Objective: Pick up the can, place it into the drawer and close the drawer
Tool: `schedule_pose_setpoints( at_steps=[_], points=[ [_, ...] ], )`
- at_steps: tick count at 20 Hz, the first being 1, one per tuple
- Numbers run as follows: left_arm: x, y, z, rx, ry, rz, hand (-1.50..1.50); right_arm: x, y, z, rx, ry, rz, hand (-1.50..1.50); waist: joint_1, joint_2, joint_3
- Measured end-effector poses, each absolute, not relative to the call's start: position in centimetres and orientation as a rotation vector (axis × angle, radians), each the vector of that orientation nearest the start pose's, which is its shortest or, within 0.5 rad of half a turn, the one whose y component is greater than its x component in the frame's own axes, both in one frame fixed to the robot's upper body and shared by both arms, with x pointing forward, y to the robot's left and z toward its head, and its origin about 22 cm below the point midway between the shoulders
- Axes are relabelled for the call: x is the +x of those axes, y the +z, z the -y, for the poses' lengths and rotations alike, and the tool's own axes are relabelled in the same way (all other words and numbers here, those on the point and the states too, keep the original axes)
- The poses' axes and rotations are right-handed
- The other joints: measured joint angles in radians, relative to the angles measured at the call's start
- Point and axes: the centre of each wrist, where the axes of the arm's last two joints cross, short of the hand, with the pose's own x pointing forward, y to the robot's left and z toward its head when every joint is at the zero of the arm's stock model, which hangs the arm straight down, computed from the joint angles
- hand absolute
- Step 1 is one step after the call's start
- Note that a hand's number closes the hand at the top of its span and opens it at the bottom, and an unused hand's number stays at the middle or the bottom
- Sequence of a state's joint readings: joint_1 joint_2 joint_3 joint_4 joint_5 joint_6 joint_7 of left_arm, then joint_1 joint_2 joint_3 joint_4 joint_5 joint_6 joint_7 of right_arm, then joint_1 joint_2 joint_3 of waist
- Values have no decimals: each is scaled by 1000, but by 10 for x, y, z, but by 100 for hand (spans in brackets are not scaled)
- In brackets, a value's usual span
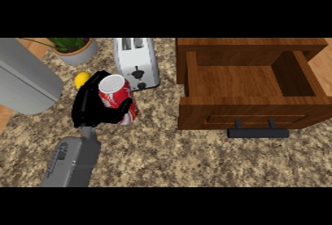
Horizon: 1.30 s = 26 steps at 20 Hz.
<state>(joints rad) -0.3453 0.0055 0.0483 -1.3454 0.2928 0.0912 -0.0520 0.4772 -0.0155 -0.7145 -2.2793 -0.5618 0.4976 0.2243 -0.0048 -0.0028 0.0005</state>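
I see my left hand curled around the red can, left of the open wooden drawer. The toaster stands just behind on the counter

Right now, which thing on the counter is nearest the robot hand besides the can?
The yellow object, peeking out behind the left robot hand; the toaster stands further right.

I see the red can with its silver top, tilted, at the left. The wooden drawer stands pulled open at the right, its black handle toward me.
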Motion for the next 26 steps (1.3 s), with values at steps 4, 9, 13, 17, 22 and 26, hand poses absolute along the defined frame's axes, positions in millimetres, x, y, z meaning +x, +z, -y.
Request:
schedule_pose_setpoints(
  at_steps=[4,9,13,17,22,26],
  points=[
    [331,67,-185,-230,199,1686,150,52,121,369,-177,-128,1778,-150,-3,0,0],
    [340,104,-167,-224,169,1711,150,53,119,368,-179,-137,1783,-150,-3,1,0],
    [355,130,-145,-212,148,1727,150,57,114,367,-166,-143,1781,-150,-7,2,0],
    [362,147,-122,-214,136,1730,150,61,114,367,-168,-144,1776,-150,-8,2,0],
    [377,172,-96,-211,125,1731,150,62,117,368,-157,-147,1779,-150,-12,3,0],
    [382,183,-75,-206,115,1735,150,63,120,365,-152,-142,1781,-150,-14,3,0]
  ],
)
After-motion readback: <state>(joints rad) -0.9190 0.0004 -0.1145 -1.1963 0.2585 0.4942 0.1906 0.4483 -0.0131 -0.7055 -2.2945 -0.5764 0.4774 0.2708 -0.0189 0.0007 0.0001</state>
